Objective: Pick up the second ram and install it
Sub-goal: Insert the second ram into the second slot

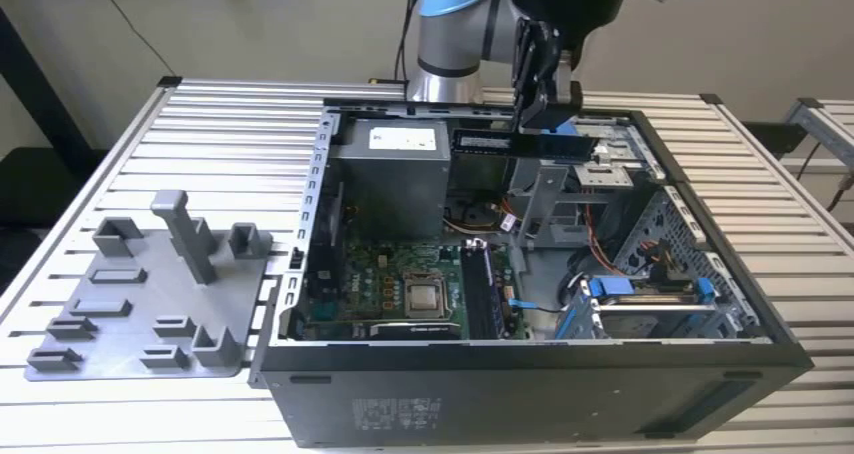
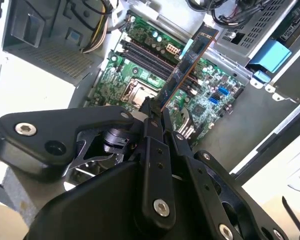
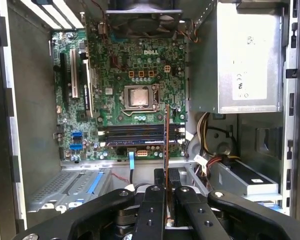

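The pincer (image 1: 545, 122), upper centre in the exterior view, clamps the second ram (image 1: 521, 142) crosswise to the memory slots (image 3: 140, 135); lining it up with them needs care.

An open computer case (image 1: 534, 394) is lying on its side on the slatted metal bench (image 1: 227, 124), with a grey fixture plate (image 1: 134, 314) sitting just beside it at the exterior view's left. Inside, a green motherboard (image 1: 387, 284) is lying flat and showing its CPU socket (image 1: 424, 296). A grey power supply (image 1: 387, 169) is sitting behind it, and a blue drive caddy (image 1: 641, 289) is sitting toward the exterior view's right.
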Robot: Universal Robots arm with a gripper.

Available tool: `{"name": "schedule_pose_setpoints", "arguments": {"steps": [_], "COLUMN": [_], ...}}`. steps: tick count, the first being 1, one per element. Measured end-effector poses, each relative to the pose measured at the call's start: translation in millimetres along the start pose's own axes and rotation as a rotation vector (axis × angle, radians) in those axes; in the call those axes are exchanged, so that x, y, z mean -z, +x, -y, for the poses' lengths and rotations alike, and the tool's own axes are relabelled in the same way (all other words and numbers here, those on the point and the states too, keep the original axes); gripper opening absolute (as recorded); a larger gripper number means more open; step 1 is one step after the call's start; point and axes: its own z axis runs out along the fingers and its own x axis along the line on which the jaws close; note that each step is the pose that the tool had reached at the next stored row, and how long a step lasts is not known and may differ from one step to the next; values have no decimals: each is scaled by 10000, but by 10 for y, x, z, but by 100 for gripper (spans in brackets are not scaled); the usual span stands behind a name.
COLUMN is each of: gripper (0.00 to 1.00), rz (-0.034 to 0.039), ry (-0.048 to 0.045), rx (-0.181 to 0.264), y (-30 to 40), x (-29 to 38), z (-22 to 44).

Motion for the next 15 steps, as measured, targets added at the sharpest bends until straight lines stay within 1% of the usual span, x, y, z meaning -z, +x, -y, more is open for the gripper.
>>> {"name": "schedule_pose_setpoints", "arguments": {"steps": [6, 8, 15], "gripper": [14, 14, 14], "rz": [1, 2, 15], "ry": [2, 7, 50], "rx": [-44, -148, -1059], "y": [0, 0, 0], "x": [0, 0, -4], "z": [0, 0, 0]}}
